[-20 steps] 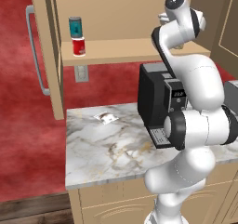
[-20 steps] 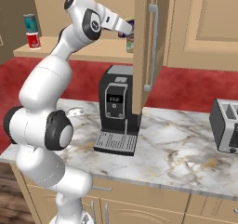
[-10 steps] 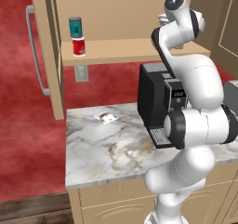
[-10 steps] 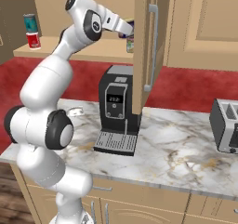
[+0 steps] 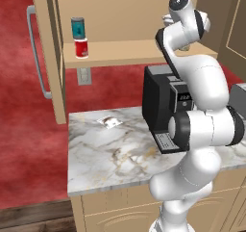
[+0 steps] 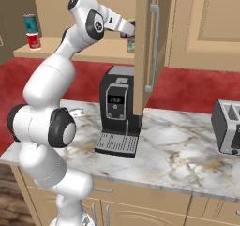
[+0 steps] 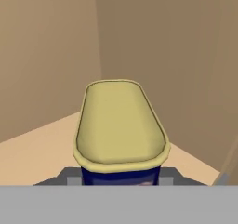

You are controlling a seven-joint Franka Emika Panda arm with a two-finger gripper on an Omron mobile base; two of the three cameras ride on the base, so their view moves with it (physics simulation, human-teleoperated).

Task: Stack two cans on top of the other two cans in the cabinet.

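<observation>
Dark blue can (image 7: 121,172) was gripped in the claw (image 6: 131,32) inside the cabinet (image 6: 143,56); teal can (image 5: 77,27) was stacked on red can (image 5: 81,48).

The cabinet (image 5: 144,53) is light tan wood, and its door has a grey bar handle (image 5: 36,53). On the shelf at the left, a teal can (image 5: 77,27) with a grey top stands on a red can (image 5: 81,48) with a white label band. The can in the gripper (image 7: 122,172) is dark blue (image 7: 122,175) with a pale yellow top. The counter (image 5: 110,154) is white marble with grey and brownish veins, the coffee machine (image 6: 117,112) is black, the toaster (image 6: 227,126) is grey, and the wall (image 5: 19,130) is red
</observation>
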